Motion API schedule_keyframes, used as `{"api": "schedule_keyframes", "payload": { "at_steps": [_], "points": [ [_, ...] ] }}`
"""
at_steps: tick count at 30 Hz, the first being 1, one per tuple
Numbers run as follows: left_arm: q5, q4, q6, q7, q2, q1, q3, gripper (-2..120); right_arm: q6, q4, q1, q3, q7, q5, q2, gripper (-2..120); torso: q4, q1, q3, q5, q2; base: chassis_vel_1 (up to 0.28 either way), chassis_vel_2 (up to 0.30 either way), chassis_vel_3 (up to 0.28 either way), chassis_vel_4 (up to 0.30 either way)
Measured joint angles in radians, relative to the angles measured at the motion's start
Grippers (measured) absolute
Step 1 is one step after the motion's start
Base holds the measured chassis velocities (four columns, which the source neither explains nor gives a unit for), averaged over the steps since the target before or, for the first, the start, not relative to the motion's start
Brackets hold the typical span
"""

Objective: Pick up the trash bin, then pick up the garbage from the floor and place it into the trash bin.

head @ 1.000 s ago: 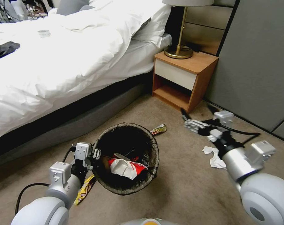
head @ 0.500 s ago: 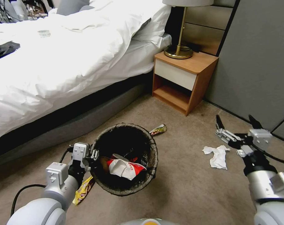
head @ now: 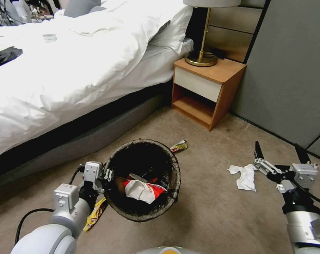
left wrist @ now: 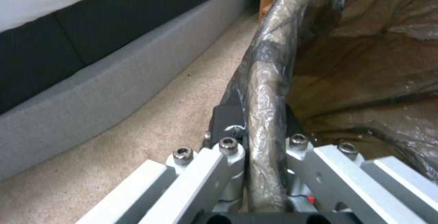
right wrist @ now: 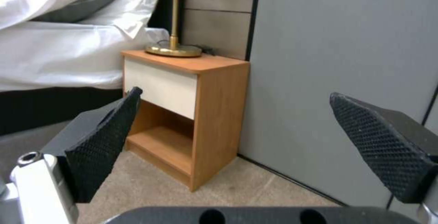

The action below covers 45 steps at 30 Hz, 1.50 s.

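The trash bin (head: 143,180) is held off the carpet at its left rim by the left gripper (head: 108,175), whose jaws are seen in the left wrist view clenched on the bag-covered rim (left wrist: 267,114) — one finger outside, one inside. Just below that arm a yellow snack wrapper (head: 95,213) lies on the floor (head: 209,218), partly hidden by the bin's edge. Inside the bin a crumpled red-and-white carton (head: 143,190) rests on other scraps against the dark liner. Beyond the bin's far rim, toward the nightstand, another wrapper (head: 178,145) lies on the carpet. Further right the white tissue (head: 244,176) is spread on the floor with its long axis running roughly away from the robot; it lies just to the left of the right gripper (head: 278,157), which hovers released, jaws wide apart, tips pointing forward toward the wall (head: 290,70). The right arm is judged much the nearer to the tissue, so the coming move would turn on a short shift leftward and down. Nothing stands between the two; the nightstand (head: 205,91) with its lamp (head: 202,53) is well apart behind, and the bin is well apart to the left.
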Motion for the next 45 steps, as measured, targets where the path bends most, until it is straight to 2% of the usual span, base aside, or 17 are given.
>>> {"api": "schedule_keyframes", "payload": {
  "at_steps": [9,23,45],
  "points": [
    [0.018,0.0,-0.001,0.012,-0.006,0.004,0.007,1,0.043,-0.014,-0.031,0.006,0.005,-0.005,0.03,100,-0.0001,0.0,0.0,0.0,0.0,0.0,0.0,0.0,0.0],
    [0.018,0.0,0.001,0.014,-0.004,0.005,0.012,1,0.059,-0.02,-0.034,0.036,0.006,0.006,0.042,100,0.0,0.0,0.0,0.0,0.0,-0.007,-0.009,-0.008,-0.008],
    [0.014,0.0,-0.004,0.018,0.0,0.0,0.014,1,0.058,-0.035,-0.02,0.027,0.0,0.003,0.045,100,-0.0006,0.0,0.0,0.0,0.0,-0.1,-0.096,-0.091,-0.104]
  ]
}}
